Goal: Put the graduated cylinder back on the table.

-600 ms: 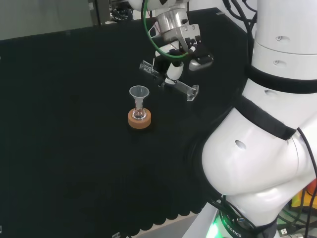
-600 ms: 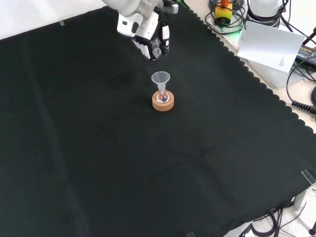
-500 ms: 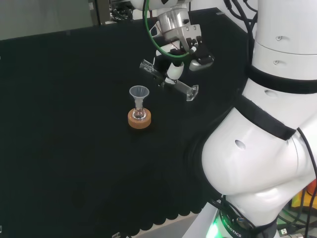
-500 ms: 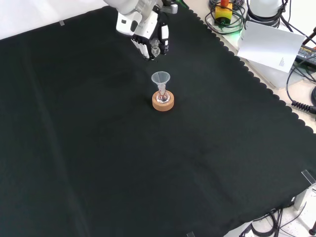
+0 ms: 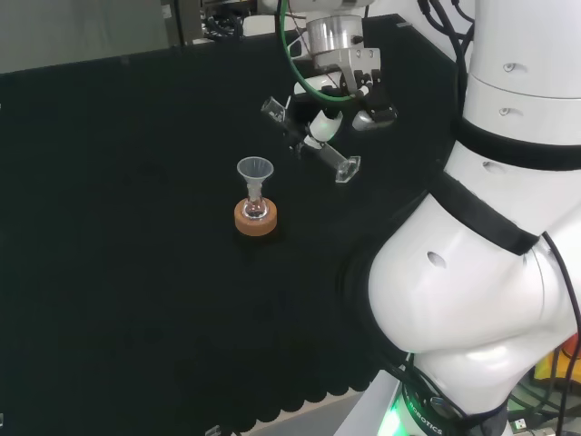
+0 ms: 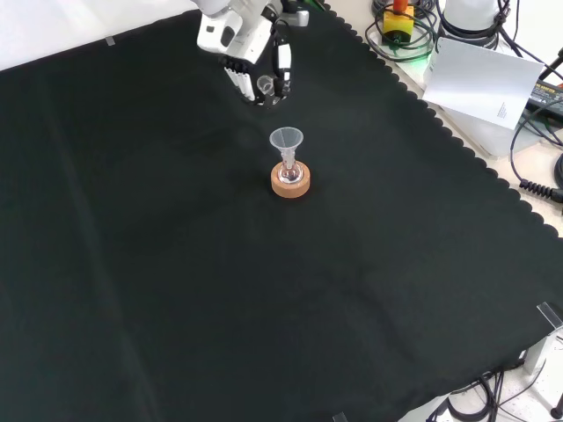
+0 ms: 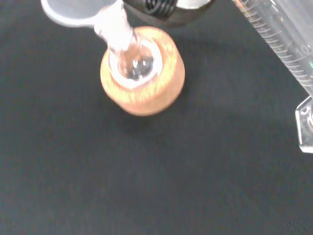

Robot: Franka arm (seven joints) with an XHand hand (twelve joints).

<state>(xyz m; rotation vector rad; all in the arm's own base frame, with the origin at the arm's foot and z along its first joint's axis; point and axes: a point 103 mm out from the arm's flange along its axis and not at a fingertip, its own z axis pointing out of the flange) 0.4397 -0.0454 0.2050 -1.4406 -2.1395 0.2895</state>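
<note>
1. In your head view the hand hangs above the black cloth, up and to the right of the cork ring. Its fingers are curled around the graduated cylinder, gripping it near the middle.
2. The graduated cylinder is off the table, held in the air and tilted close to lying flat. In the head view its open mouth points up and to the left, and its flat base sits lower and to the right.
3. In your front view you see the cylinder end-on, with its round mouth showing between the fingers of the hand, near the top of the picture.
4. You cannot tell from any view whether there is liquid inside the cylinder; its clear wall with printed scale marks shows in the wrist view, and nothing plain shows within it.
5. On the cloth, a small clear flask stands upright in the cork ring, with a funnel set in its neck.
6. The wrist view looks down on the flask in its cork ring; the glass glints, but whatever it holds is not clear.
7. The funnel and flask stand apart from the hand and the cylinder, with nothing touching them.
</note>
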